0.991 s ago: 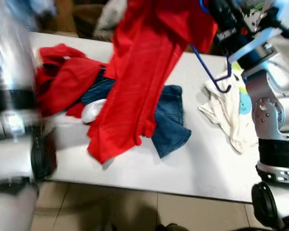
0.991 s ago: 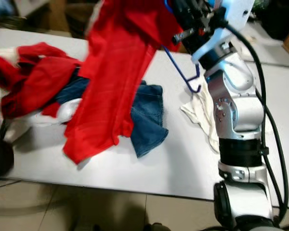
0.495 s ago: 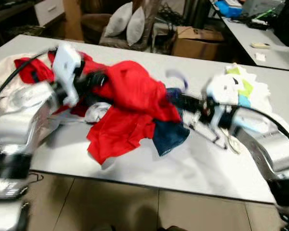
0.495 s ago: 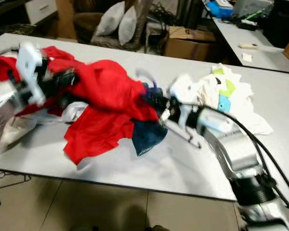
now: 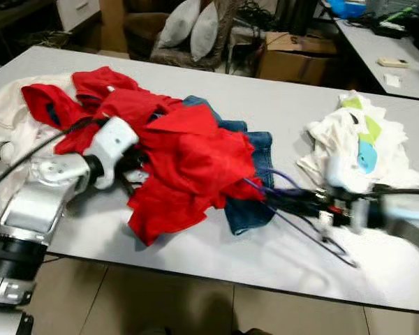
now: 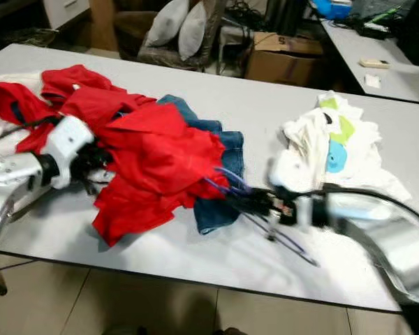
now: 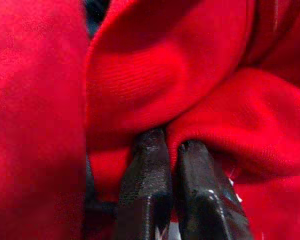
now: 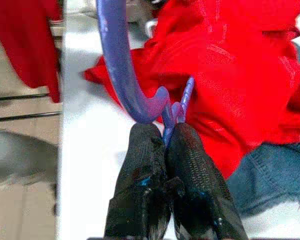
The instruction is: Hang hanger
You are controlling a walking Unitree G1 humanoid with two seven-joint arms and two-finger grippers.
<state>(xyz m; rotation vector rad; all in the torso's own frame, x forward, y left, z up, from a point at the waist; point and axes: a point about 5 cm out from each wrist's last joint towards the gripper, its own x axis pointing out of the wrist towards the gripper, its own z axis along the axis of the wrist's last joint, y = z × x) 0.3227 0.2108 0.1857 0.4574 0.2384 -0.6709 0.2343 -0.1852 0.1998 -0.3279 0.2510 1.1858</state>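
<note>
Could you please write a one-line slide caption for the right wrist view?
Right tool shut on the purple hanger, beside the red shirt.

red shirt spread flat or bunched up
Bunched up: the red shirt lies crumpled on the table, over the jeans.

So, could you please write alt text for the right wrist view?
The right gripper has its two black fingers shut on the neck of a purple hanger, just below its hook. Behind lie a red shirt, blue jeans and the white table.
</note>
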